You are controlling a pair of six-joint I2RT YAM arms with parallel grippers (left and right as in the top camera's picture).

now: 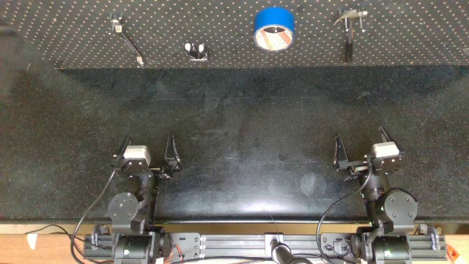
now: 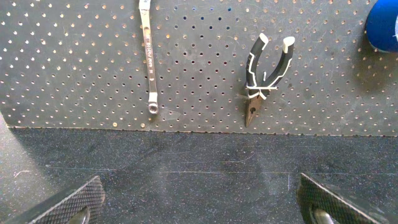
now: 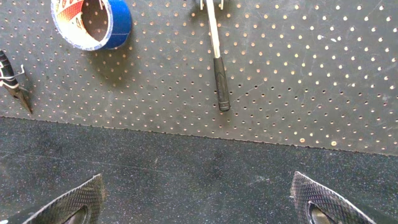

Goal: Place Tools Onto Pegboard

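Tools: wrench (image 2: 149, 56), pliers (image 2: 264, 74), tape roll (image 1: 274, 29) and hammer (image 3: 216, 59) all hang on the pegboard (image 1: 220, 22).
Handling: steel ones probably stiff, heavy, slick; tape light.
Hold: mid-shaft or handle; tape by its rim.
Jaws: both pairs spread, empty, above the desk (image 1: 242, 117).

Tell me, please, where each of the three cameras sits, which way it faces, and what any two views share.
Top view: fixed overhead, looking down on the worktop and pegboard; both arms stand along its bottom edge, left gripper and right gripper open.
Left wrist view: on the left arm's wrist, facing the pegboard's wrench and pliers; its own fingers show.
Right wrist view: on the right arm's wrist, facing the tape and hammer; its own fingers show.
Shared: both wrist views catch the pliers and tape.
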